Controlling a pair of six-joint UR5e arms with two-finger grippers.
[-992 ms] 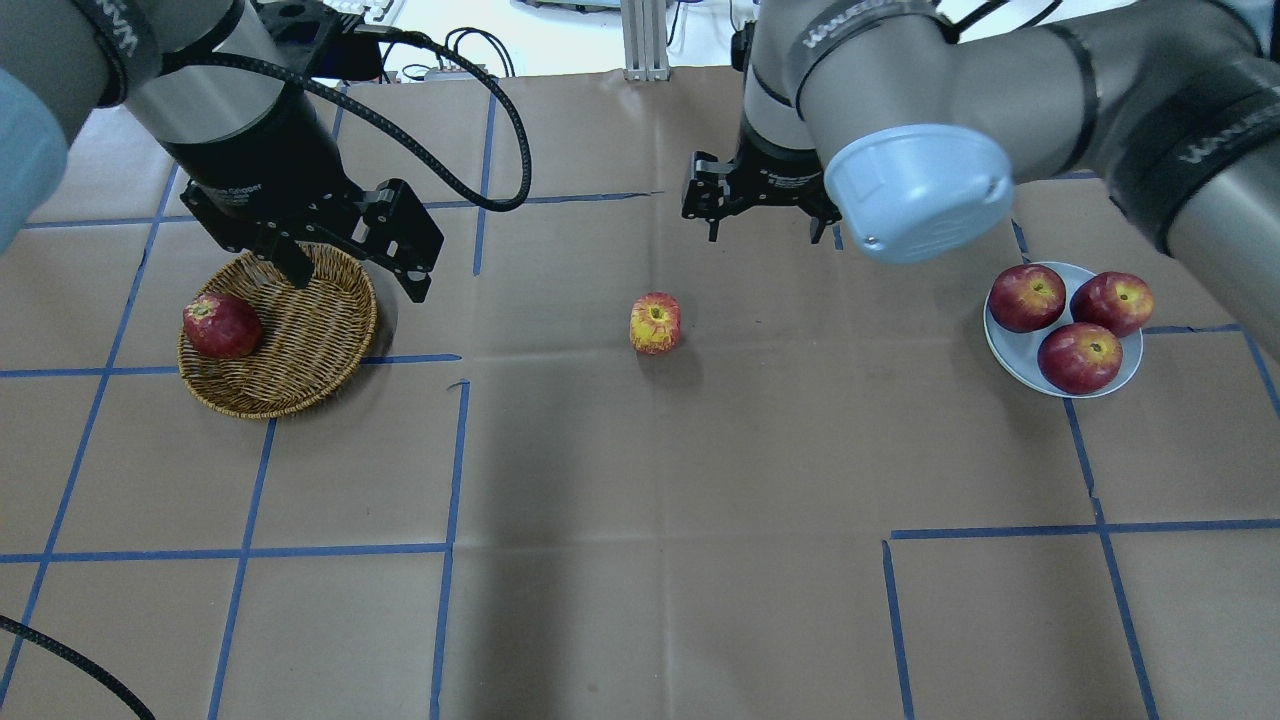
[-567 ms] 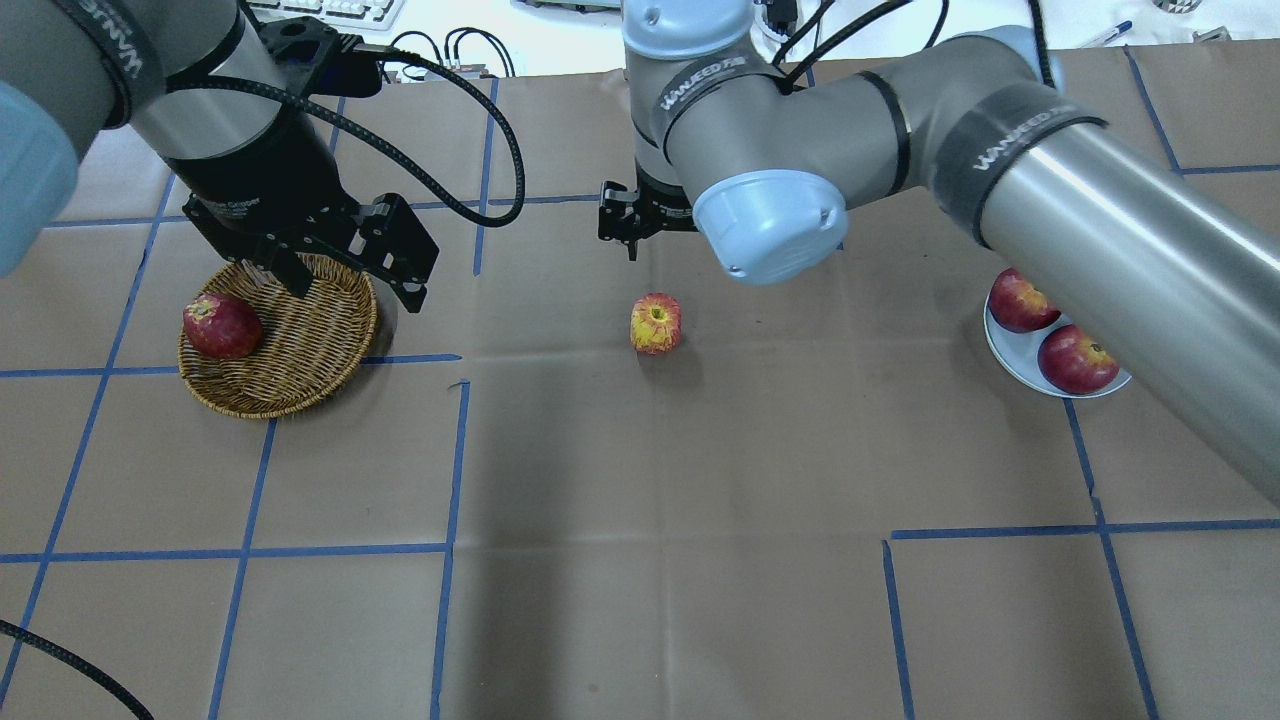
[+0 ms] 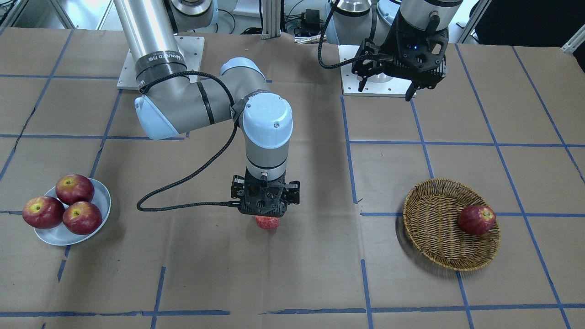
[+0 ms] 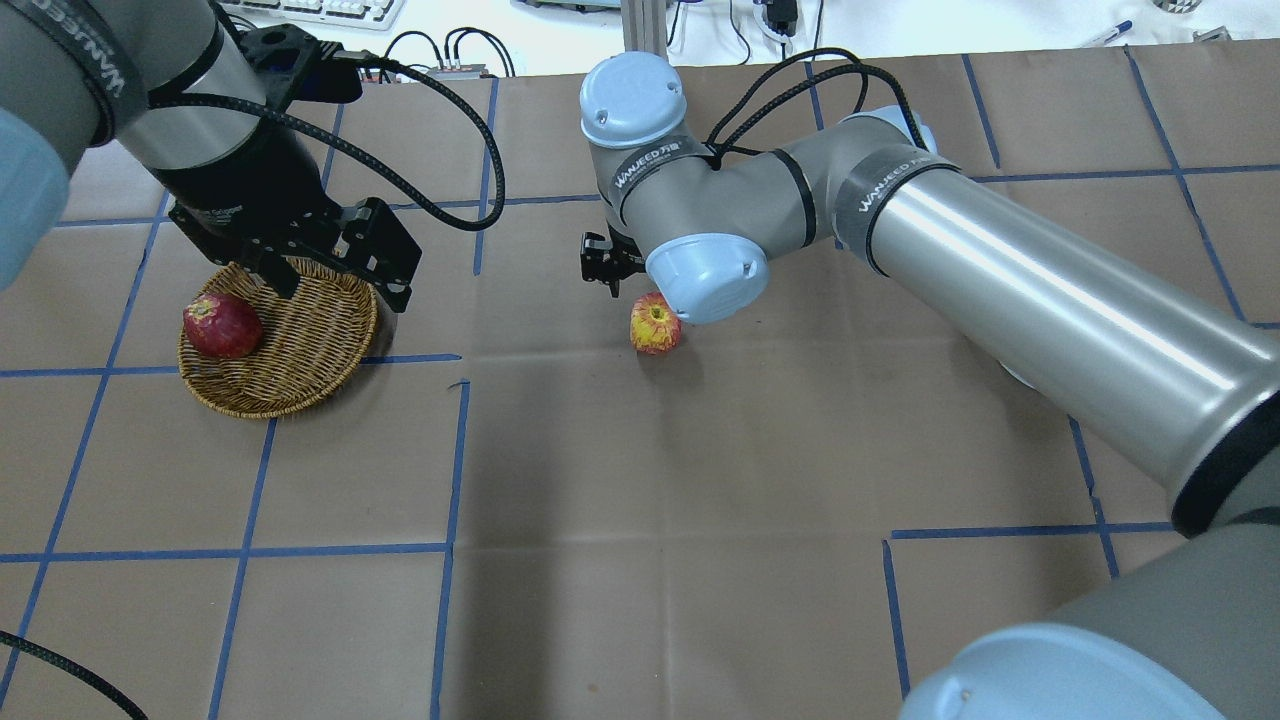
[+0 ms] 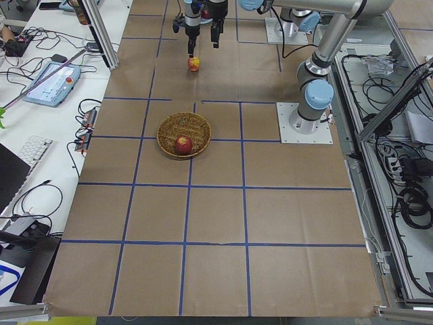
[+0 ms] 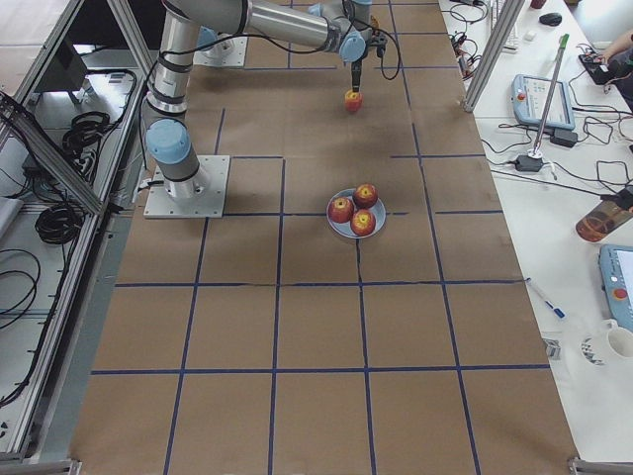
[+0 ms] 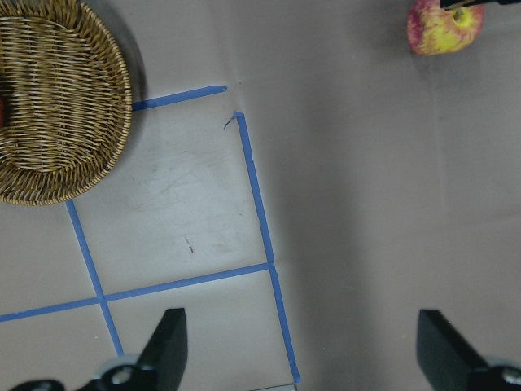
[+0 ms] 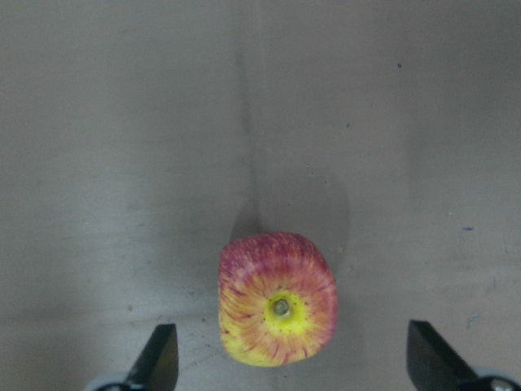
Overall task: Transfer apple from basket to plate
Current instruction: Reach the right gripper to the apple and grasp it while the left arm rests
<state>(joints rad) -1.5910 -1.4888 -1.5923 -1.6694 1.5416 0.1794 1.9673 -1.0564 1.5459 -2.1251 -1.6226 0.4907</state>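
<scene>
From the front, the bench (image 3: 292,283) is laid with brown paper marked off by blue tape lines (image 3: 425,145), and wide bare paper runs along its near edge. The right claw (image 3: 265,212) hangs straight above the apple (image 3: 267,223), which sits on the paper mid-bench, well apart from the basket (image 3: 434,237) and the plate (image 3: 104,201). The left claw (image 3: 385,92) is spread open and empty. Three dark red apples (image 3: 74,188) fill the plate and one dark red apple (image 3: 476,220) lies in the basket, which makes five apples, one basket and one plate. The overhead view sets the left claw above the basket's far rim and shows open squares across the bench's front half. The left view shows white desks (image 5: 47,115) beside the bench. The right view shows the plate mid-bench and the apple farther along. In the left wrist view the fingers stand wide apart over bare paper. In the right wrist view the apple lies stem hollow up between the wide-spread fingers, touching neither, so this claw too holds nothing.
</scene>
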